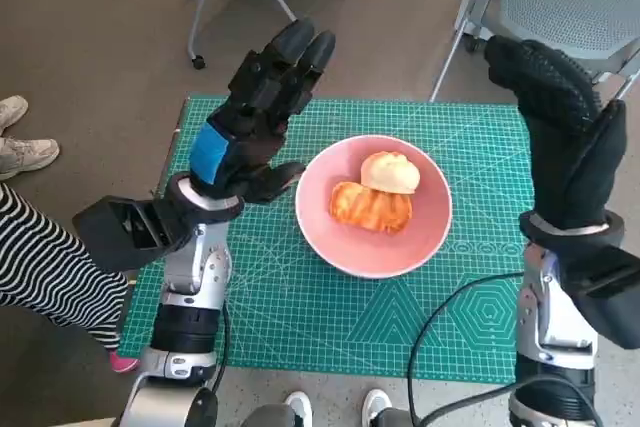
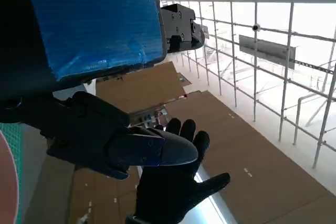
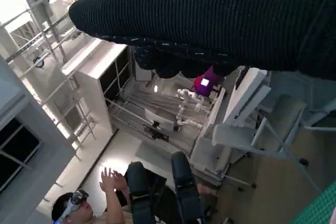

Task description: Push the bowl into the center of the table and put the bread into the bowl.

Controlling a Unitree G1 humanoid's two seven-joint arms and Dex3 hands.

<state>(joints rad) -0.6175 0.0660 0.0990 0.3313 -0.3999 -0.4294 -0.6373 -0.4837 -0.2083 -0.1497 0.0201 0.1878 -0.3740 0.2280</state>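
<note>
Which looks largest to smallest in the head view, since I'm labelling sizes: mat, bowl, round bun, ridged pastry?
1. Mat
2. Bowl
3. Ridged pastry and round bun: too alike to rank, and the bun overlaps the pastry.

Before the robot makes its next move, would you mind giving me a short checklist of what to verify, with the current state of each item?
1. Bowl near the middle of the green mat: ok.
2. Bread in the bowl: ok; the pale roll and the golden pastry both lie inside the rim.
3. Left hand free: ok; it is raised beside the bowl, fingers spread, holding nothing.
4. Right hand free: ok; it is raised at the mat's right edge, holding nothing.
5. Hands apart from the bowl: ok for the right; ok for the left too, its thumb is above the rim, not touching it.
6. People nearby: not ok; a striped sleeve and shoes are close to the table.
</note>
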